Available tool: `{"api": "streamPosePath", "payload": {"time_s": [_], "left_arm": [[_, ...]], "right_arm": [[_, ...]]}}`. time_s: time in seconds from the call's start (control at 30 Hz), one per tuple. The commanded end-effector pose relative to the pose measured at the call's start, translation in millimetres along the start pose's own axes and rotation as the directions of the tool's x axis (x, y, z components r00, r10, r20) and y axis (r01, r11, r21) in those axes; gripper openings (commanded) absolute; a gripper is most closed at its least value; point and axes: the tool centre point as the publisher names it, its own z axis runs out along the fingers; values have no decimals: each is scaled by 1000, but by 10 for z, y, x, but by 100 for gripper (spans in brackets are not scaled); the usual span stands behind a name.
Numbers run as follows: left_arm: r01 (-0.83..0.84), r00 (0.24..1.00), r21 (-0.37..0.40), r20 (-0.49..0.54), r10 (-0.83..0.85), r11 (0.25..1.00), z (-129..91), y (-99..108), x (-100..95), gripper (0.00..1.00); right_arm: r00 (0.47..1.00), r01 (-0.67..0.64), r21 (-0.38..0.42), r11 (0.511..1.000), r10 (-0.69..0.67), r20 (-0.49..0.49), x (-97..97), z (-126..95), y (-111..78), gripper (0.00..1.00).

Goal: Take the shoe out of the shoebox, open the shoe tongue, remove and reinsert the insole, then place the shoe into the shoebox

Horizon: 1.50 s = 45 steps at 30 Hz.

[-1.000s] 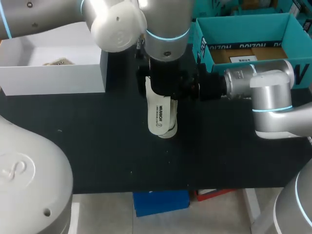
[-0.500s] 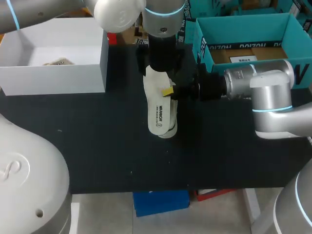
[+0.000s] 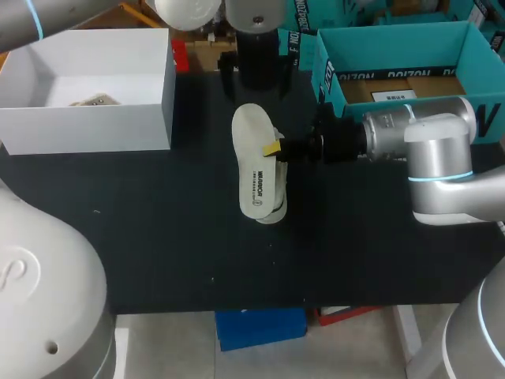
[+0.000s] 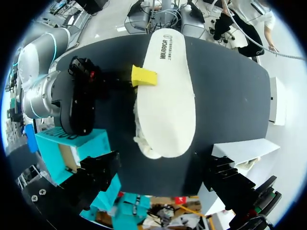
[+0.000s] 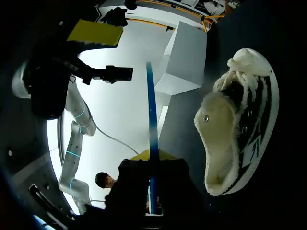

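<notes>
A cream insole (image 3: pixel 256 166) is held in the air above the shoe (image 3: pixel 274 213), which shows only at its edges in the middle of the black table. My right gripper (image 3: pixel 273 148) comes in from the right and is shut on the insole's edge. In the right wrist view the insole (image 5: pixel 150 134) is a thin blue line edge-on between the fingers, and the black-and-white fleece-lined shoe (image 5: pixel 240 129) lies beside it. My left gripper (image 4: pixel 163 187) hangs open well above the insole (image 4: pixel 168 96), touching nothing, with the right gripper's yellow tip (image 4: pixel 144 76) below it.
A teal shoebox (image 3: pixel 394 35) stands open at the back right, behind my right arm. A white box (image 3: pixel 95 118) stands at the back left with a small item inside. The left arm (image 3: pixel 256 47) rises behind the shoe.
My left arm has lifted up and back away from the shoe, uncovering the insole. The right gripper has kept its hold and not moved.
</notes>
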Motion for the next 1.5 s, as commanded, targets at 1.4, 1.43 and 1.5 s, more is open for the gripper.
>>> {"api": "streamPosePath", "payload": {"time_s": [1.4,1.43,1.5], "left_arm": [[15,1000,-36,22,-14,999,-339,-1051,171,100],[13,1000,-38,24,-12,999,-347,-1097,175,100],[11,1000,-41,24,-10,999,-351,-1185,176,100]], "right_arm": [[1000,-1,0,1000,1,2,-1,6,2,0],[1000,-1,0,1000,1,2,-1,6,2,0],[1000,-1,0,1000,1,2,-1,6,2,0]]}}
